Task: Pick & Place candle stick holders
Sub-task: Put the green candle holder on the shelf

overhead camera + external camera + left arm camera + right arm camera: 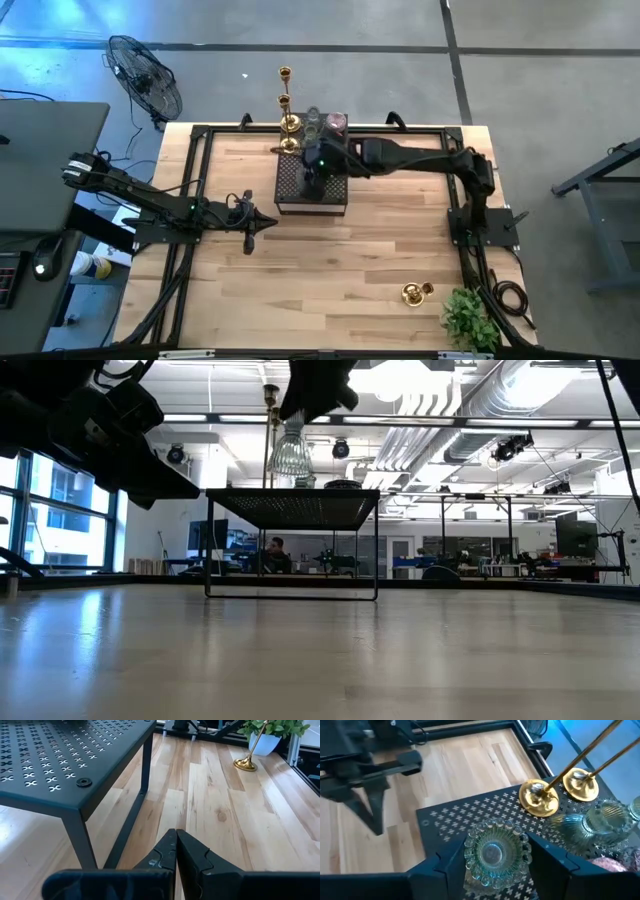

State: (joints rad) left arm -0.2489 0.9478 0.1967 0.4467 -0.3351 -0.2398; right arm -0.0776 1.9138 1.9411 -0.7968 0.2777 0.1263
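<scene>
Right hand [492, 865] half-open around a clear glass holder [492, 852] over the dark perforated stand [450, 812].

Fingers flank the cup — mouth up, axis vertical — just above the stand, toward 12 o'clock on the counter [330, 260]. A careless grasp could tip it or knock the gold candlesticks [540, 797] just beside. Left hand [262, 225] waits shut and empty at 9 o'clock.

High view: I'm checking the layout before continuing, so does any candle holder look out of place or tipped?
Yes. One gold candlestick stands upright near the plant, apart from the others grouped on the dark perforated stand. The right gripper is half-open around a clear glass cup over that stand.
</scene>
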